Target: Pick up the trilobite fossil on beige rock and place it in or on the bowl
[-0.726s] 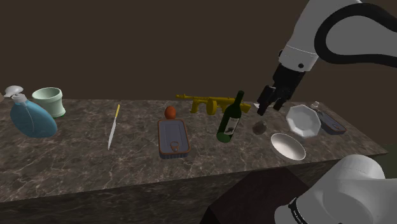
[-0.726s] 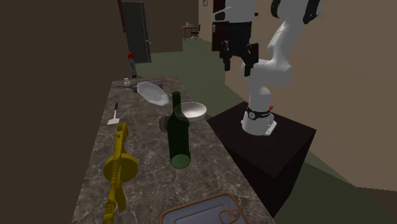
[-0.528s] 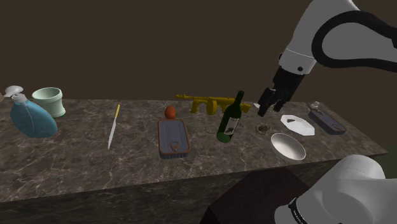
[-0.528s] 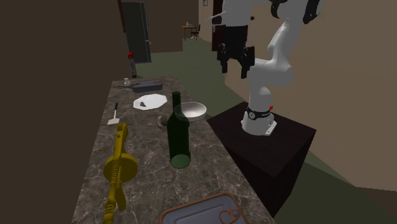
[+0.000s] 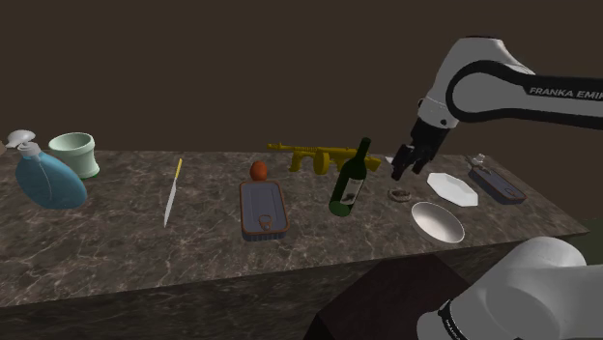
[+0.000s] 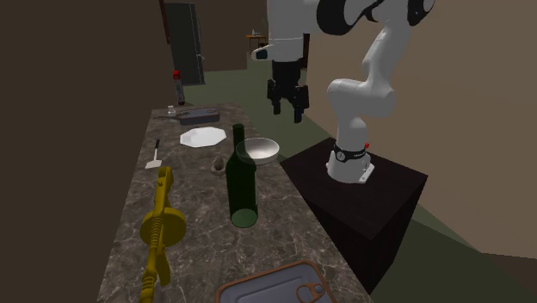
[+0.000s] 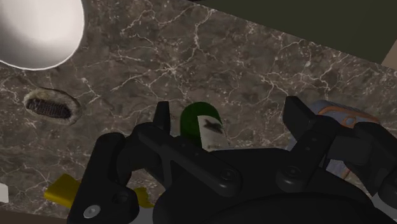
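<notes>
The countertop (image 5: 116, 241) is recorded as dark veined stone, polished. The bottle (image 5: 350, 181) is noted as glossy green glass with a matt paper label. The fossil rock (image 5: 397, 196), at 3 o'clock from the bottle in the shoulder view, is found rough and ridged. The bowl (image 5: 437, 221), at 4 o'clock, is smooth and white. The gripper (image 5: 406, 171) is finished matt black.

Fossil (image 5: 397, 195) too small for detail; tin (image 6: 274, 287) edge-cropped.
</notes>
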